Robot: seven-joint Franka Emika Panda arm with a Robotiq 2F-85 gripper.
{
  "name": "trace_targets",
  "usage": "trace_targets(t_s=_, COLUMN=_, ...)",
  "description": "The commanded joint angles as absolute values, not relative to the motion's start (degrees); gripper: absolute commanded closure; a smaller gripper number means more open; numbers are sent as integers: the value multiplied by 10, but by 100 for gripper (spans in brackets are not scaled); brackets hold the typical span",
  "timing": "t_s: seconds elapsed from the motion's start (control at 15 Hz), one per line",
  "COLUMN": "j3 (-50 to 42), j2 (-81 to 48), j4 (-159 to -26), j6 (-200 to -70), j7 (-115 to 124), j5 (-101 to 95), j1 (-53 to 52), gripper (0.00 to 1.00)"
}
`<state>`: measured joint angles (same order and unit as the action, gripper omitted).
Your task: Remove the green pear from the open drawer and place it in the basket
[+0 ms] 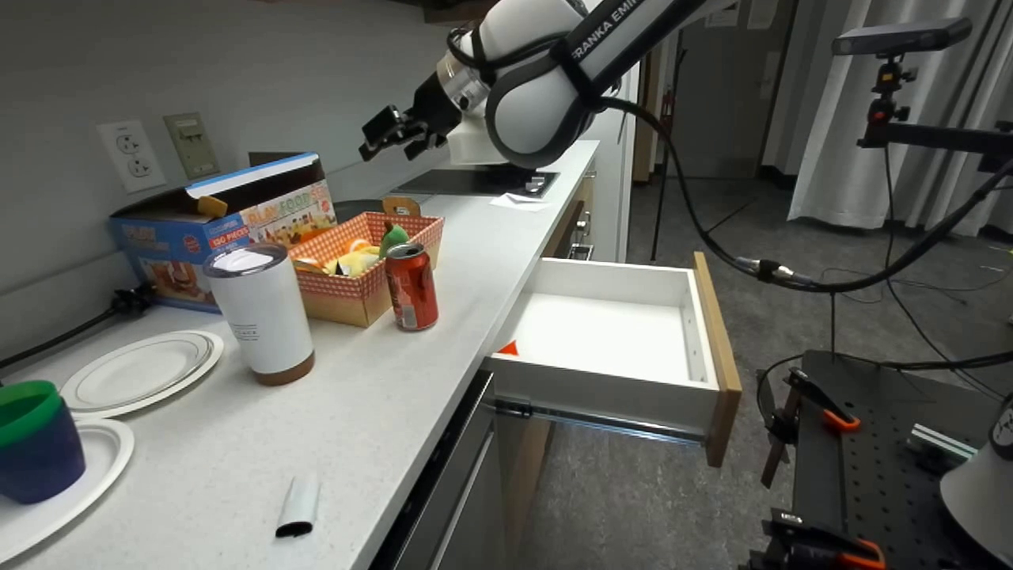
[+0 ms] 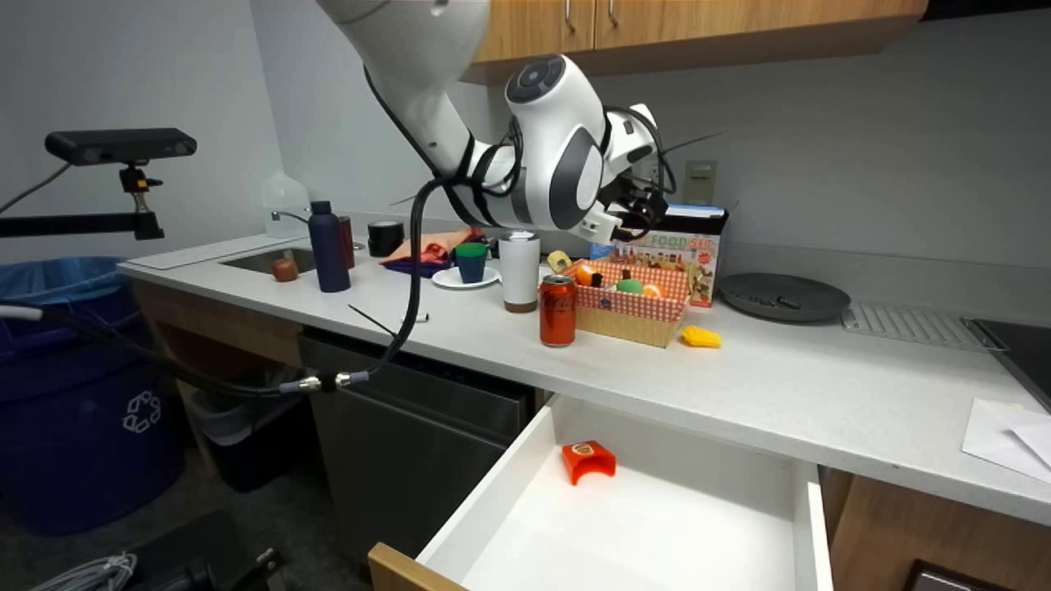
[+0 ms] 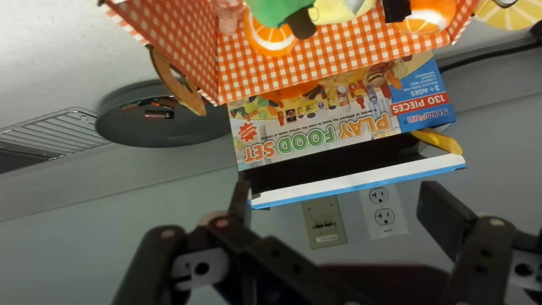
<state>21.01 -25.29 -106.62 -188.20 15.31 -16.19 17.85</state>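
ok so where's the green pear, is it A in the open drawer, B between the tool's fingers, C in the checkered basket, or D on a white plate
C: in both exterior views the green pear shows inside the checkered basket.

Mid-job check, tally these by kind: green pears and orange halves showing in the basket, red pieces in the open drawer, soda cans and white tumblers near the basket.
Green pear in the basket: 1
Orange halves showing there: 2
Red piece in the open drawer: 1
Soda can: 1
White tumbler: 1
Total: 6
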Motion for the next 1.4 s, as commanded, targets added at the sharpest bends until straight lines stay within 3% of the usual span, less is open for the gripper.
trace_targets(t_s=0.0, j3=185, j2=-128, j4=-1162, j6=-1811, j7=170, j5=-157, j1=171, gripper=0)
trace_targets(t_s=0.33, j3=209, j2=-13, j4=-1277, j6=-1757, j7=163, j5=-147, j1=196, gripper=0)
trace_targets(t_s=0.4, j3=135, j2=12, j4=-1304, j6=-1753, j7=119, j5=-89, j1=119, gripper=0)
trace_targets(t_s=0.47, j3=120, j2=36, j4=-1333, j6=-1752, j7=117, j5=-86, j1=110, gripper=0)
trace_targets(t_s=0.53, j3=160, j2=56, j4=-1359, j6=-1751, j7=142, j5=-117, j1=159, gripper=0)
trace_targets(t_s=1.13, j3=125, j2=227, j4=-1530, j6=-1732, j7=137, j5=-92, j1=126, gripper=0)
trace_targets(t_s=1.2, j3=138, j2=165, j4=-1489, j6=-1756, j7=138, j5=-108, j1=145, gripper=0)
trace_targets(t_s=1.33, j3=136, j2=192, j4=-1511, j6=-1753, j7=138, j5=-105, j1=141, gripper=0)
